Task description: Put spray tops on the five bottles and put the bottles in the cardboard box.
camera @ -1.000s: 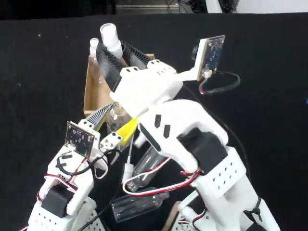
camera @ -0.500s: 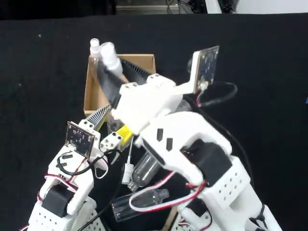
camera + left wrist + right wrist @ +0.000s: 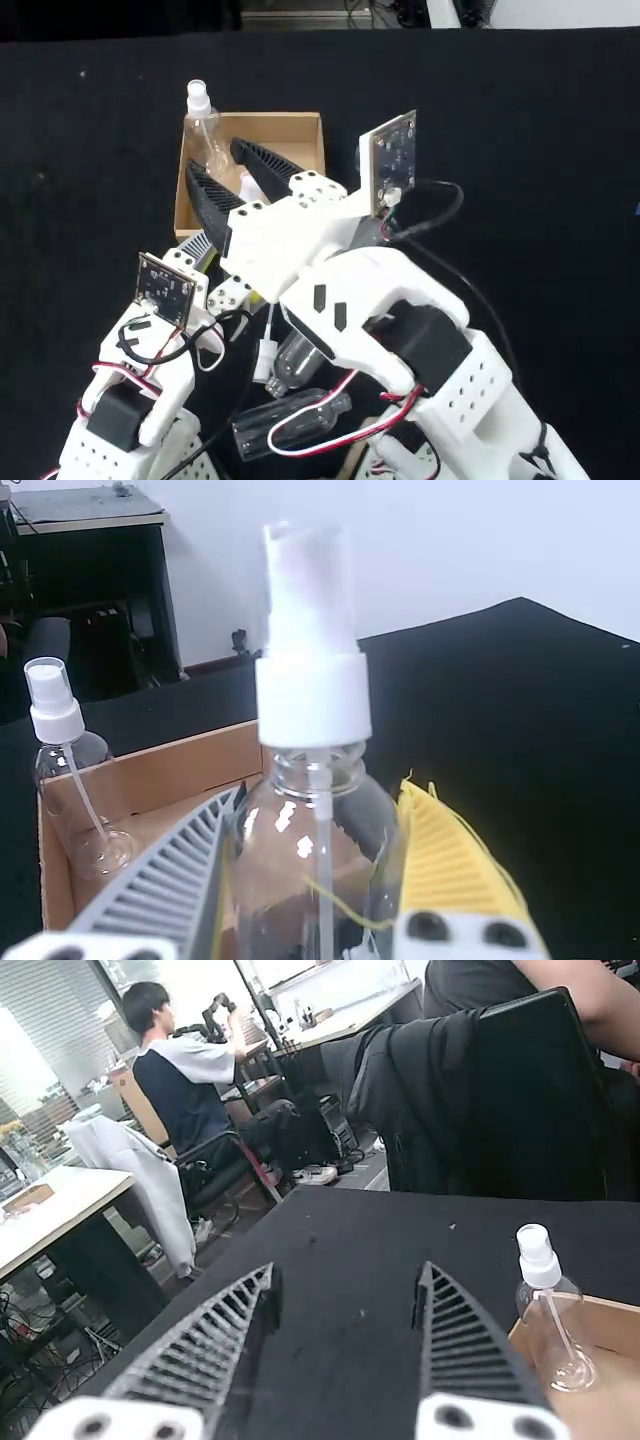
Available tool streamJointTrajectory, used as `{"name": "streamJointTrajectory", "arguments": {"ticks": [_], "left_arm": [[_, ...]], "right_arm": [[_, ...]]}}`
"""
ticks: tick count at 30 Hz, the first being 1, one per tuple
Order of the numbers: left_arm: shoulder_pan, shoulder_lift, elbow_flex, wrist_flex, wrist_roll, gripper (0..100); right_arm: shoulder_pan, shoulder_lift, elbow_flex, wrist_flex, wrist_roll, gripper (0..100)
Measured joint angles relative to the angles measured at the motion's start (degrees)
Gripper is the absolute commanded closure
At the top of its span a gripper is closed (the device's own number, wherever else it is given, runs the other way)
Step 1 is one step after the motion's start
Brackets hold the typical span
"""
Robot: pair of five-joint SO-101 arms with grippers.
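My left gripper (image 3: 322, 792) is shut on a clear bottle (image 3: 312, 860) that carries a white spray top (image 3: 310, 670). Its grey finger (image 3: 200, 244) pokes out from under the right arm. My right gripper (image 3: 214, 158) hangs open over the cardboard box (image 3: 302, 135), holding nothing. Its black fingers (image 3: 455, 1345) stand wide apart, and a white top (image 3: 250, 187) shows between them. One bottle with a spray top (image 3: 204, 128) stands upright in the box's far left corner (image 3: 551, 1312) (image 3: 72, 770).
Two uncapped bottles (image 3: 300, 352) (image 3: 290, 425) lie on the black table near the arm bases, with a loose spray top (image 3: 268, 352) beside them. The right arm's white body covers the table's middle.
My right gripper came down from high above the box with a white spray top and has opened, letting it go. The left arm has kept still.
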Motion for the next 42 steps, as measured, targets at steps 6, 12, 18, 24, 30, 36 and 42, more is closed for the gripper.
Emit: {"name": "streamJointTrajectory", "arguments": {"ticks": [6,12,18,24,30,36,42], "left_arm": [[0.1,0.0,0.0,0.0,0.0,97],[0.0,0.0,0.0,0.0,-0.1,97],[-1.8,0.0,0.0,0.0,-0.1,97],[-12.6,0.0,0.2,-7.7,-0.1,97],[-15.6,0.0,10.2,-19.7,-0.1,97],[-16.1,0.0,15.5,-30.0,-0.1,97],[-16.6,0.1,11.0,-26.0,-0.1,97]], "right_arm": [[6.9,-7.4,-3.3,6.5,5.3,80.4],[28.7,-10.2,-3.4,16.3,6.2,80.8],[46.9,-10.3,6.3,17.8,6.3,94.8],[55.7,-10.3,26.2,1.4,6.3,96.0],[55.8,-10.2,43.0,-15.3,7.0,96.0],[55.8,-10.2,46.4,-17.5,12.2,96.0],[55.8,-7.3,46.3,-17.7,12.9,96.0]]}}
